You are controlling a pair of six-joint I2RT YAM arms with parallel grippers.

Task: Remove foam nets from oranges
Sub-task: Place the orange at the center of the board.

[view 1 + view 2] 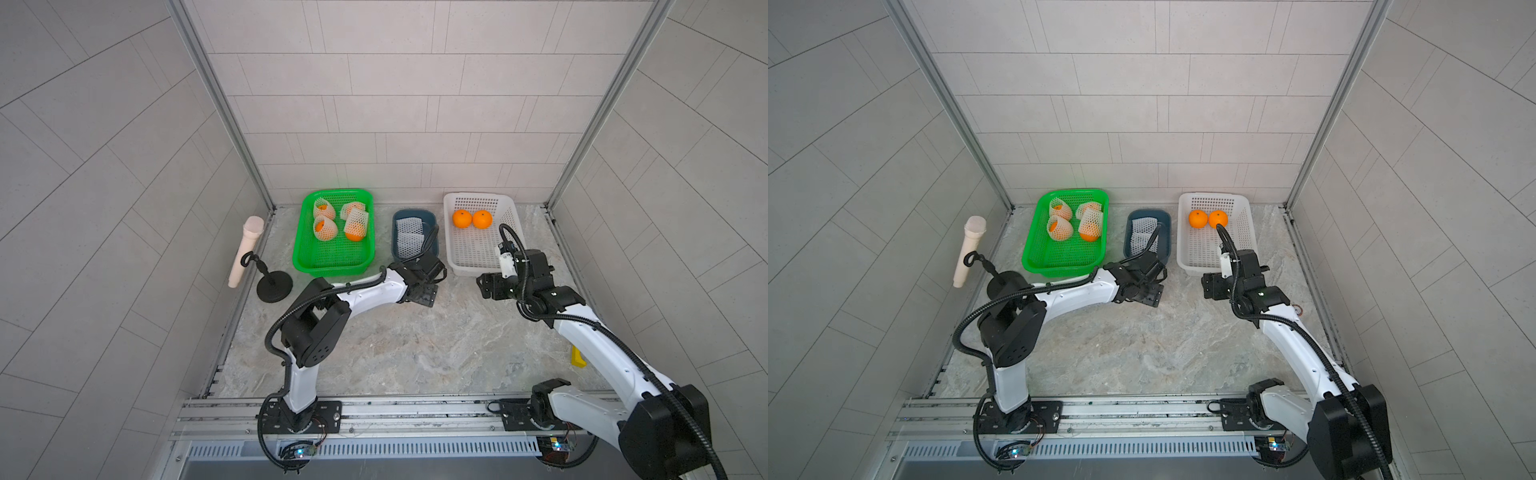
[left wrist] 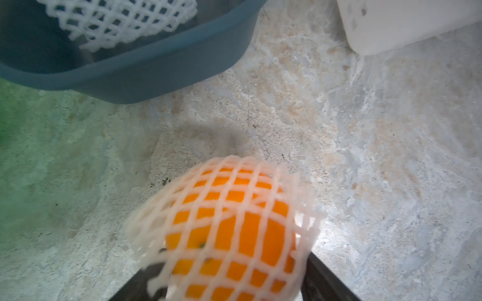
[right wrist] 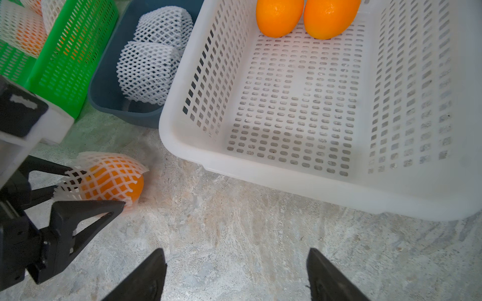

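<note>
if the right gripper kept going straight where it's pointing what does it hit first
Probably the bare tabletop ahead of the right gripper; if it clears that, the white basket, at its near wall. Depth is unclear.

Left arm (image 1: 365, 291) reaches forward, elbow bent, wrist low. Left gripper (image 3: 97, 187) has jaws spread on either side of netted orange (image 3: 114, 179); pressing or not, unclear. Right arm (image 1: 598, 345) bent inward. Right gripper (image 3: 236, 251) has jaws apart, empty.
</note>
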